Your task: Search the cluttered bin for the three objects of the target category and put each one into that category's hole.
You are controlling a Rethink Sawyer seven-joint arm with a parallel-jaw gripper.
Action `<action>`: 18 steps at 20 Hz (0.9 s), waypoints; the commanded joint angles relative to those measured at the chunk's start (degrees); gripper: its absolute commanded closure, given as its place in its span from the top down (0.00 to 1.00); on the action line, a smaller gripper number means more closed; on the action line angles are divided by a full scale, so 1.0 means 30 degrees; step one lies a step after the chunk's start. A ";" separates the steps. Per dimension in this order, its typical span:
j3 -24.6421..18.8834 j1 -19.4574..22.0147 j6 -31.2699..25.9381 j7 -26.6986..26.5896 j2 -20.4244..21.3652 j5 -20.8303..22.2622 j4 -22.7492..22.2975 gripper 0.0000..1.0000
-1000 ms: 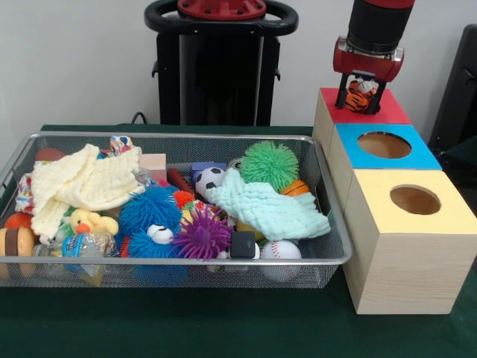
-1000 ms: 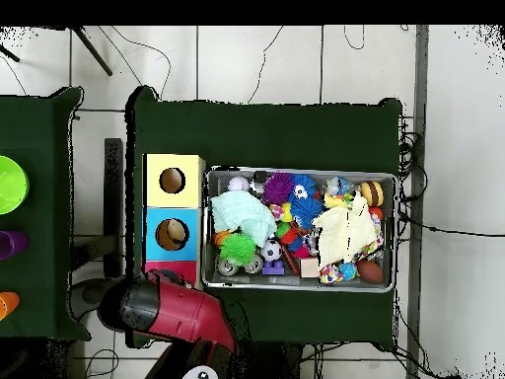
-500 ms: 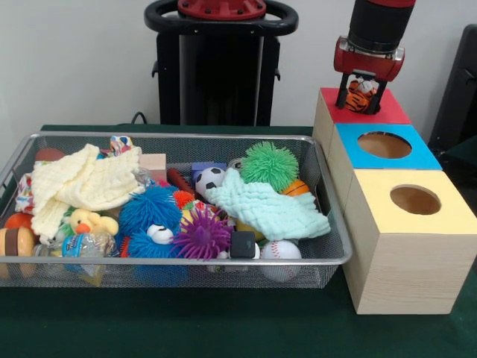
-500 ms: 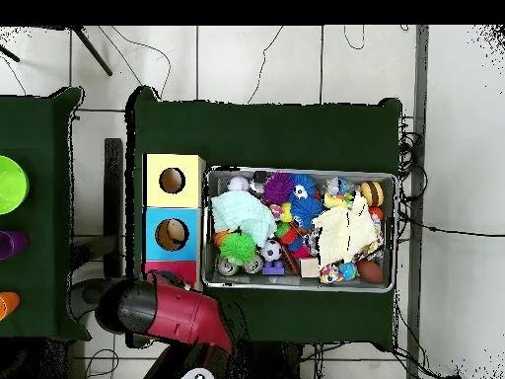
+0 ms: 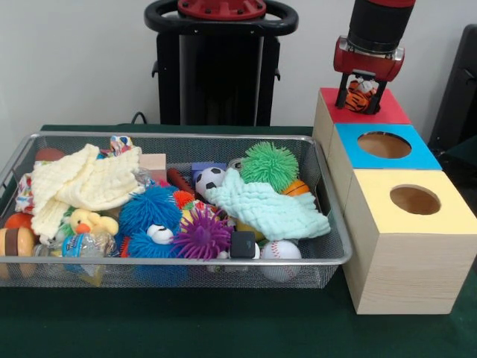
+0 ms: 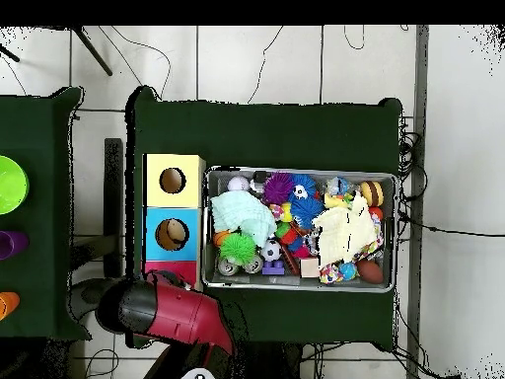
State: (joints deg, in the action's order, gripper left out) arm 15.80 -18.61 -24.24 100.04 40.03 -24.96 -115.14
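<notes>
In the front view my gripper (image 5: 361,97) hangs just over the red-topped box (image 5: 387,112) and is open around a small orange and white striped tiger toy (image 5: 360,94). The red box's hole is hidden behind the gripper. Beside it stand the blue-topped box (image 5: 417,155) and the yellow-topped box (image 5: 455,212), each with an open round hole. The wire bin (image 5: 328,257) holds many toys and cloths. From overhead, the red arm (image 6: 168,314) covers the red box, and the gripper itself is hidden under it.
The bin holds a green spiky ball (image 5: 269,165), a mint cloth (image 5: 272,209), a soccer ball (image 5: 209,179), a baseball (image 5: 281,250), blue (image 5: 149,211) and purple (image 5: 201,233) spiky balls, a yellow cloth (image 5: 82,183) and a duck (image 5: 89,221). Coloured bowls (image 6: 10,185) sit on a side table.
The gripper has stayed over the red box with the tiger toy between its open fingers; in the overhead view the arm shifts only slightly.
</notes>
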 commanded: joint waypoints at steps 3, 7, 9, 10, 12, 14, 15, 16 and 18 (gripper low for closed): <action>-0.0948 -0.0074 -0.0982 0.4698 -0.1606 -0.0267 0.1068 1.00; -0.1094 0.0008 -0.0880 0.4660 -0.1327 -0.0370 0.0794 1.00; -0.1148 0.0044 -0.0847 0.4666 -0.1198 -0.0428 0.0699 1.00; -0.1186 0.0078 -0.0805 0.4654 -0.1155 -0.0458 0.0686 1.00; -0.1178 0.0119 -0.0878 0.4616 -0.1128 -0.0443 0.0736 1.00; -0.1179 0.0156 -0.0920 0.4583 -0.1118 -0.0435 0.0783 1.00; -0.1190 0.0206 -0.0968 0.4565 -0.1129 -0.0446 0.0860 1.00; -0.1200 0.0255 -0.1016 0.4547 -0.1140 -0.0456 0.0938 1.00; -0.1236 0.0086 -0.1012 0.4637 -0.0992 -0.0479 0.0759 1.00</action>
State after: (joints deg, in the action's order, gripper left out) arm 15.87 -18.68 -24.30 100.04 40.02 -24.96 -115.10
